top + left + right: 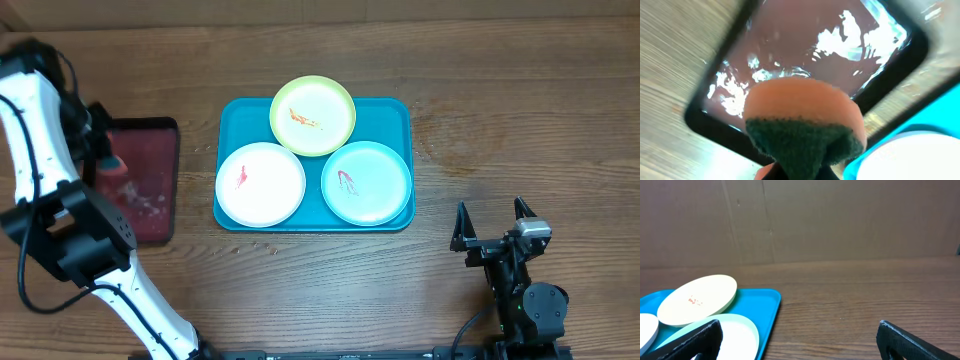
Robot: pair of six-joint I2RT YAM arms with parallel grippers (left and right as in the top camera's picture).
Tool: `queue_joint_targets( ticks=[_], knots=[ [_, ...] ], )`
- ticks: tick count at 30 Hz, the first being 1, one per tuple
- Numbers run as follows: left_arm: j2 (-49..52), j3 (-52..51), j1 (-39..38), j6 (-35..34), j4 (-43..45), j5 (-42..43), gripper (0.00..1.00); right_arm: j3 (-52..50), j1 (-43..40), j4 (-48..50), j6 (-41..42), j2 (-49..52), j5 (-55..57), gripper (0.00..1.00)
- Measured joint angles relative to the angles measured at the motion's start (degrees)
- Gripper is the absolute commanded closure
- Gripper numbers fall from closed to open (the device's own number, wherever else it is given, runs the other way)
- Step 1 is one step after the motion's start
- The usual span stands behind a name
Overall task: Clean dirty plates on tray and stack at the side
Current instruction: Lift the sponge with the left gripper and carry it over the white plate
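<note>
Left pincer (105,152) pinches a sponge (802,120) over the dark-red tray (150,185) at left — probably loading it for the 3 smeared plates (312,115); right pincer (490,215), spread, rests lower right.

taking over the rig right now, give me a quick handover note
Grippers: left gripper shut on the sponge over the dark-red tray; right gripper open, empty, right of the teal tray.
Things: yellow-green plate, white plate and mint-blue plate all on the teal tray, each smeared red.
Done: sponge in grip only.
Left: wipe all three, stack at the side.
</note>
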Motion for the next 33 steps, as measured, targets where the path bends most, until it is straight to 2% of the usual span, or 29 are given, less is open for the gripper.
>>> queue_joint_targets(
  ticks=[3, 6, 11, 15, 18, 21, 25, 29, 33],
  knots=[
    [-1.3, 5.6, 0.0, 0.0, -1.2, 0.0, 0.96, 0.0, 0.0, 0.0, 0.0, 0.0, 0.0, 0.00],
    [-2.6, 4.7, 0.0, 0.0, 1.0, -0.6, 0.96, 0.0, 0.0, 0.0, 0.0, 0.0, 0.0, 0.00],
    [-2.8, -10.7, 0.0, -0.1, 12.8, -1.2, 0.96, 0.0, 0.0, 0.0, 0.0, 0.0, 0.0, 0.00],
    [-0.3, -17.3, 0.0, 1.2, 11.5, 1.3, 0.96, 0.0, 0.0, 0.0, 0.0, 0.0, 0.0, 0.00],
    [0.1, -14.2, 0.2, 2.0, 4.8, 3.4, 0.95, 0.0, 0.0, 0.0, 0.0, 0.0, 0.0, 0.00],
    [-0.3, -4.2, 0.4, 2.3, -0.6, 5.1, 0.96, 0.0, 0.0, 0.0, 0.0, 0.0, 0.0, 0.00],
    [-5.3, 5.1, 0.3, 2.3, -3.2, 5.8, 0.96, 0.0, 0.0, 0.0, 0.0, 0.0, 0.0, 0.00],
    [-15.5, 7.9, -2.0, 2.4, -4.5, 6.9, 0.96, 0.0, 0.0, 0.0, 0.0, 0.0, 0.0, 0.00],
    [-20.3, 8.2, -8.3, 3.5, -6.3, 10.3, 0.95, 0.0, 0.0, 0.0, 0.0, 0.0, 0.0, 0.00]
  ],
)
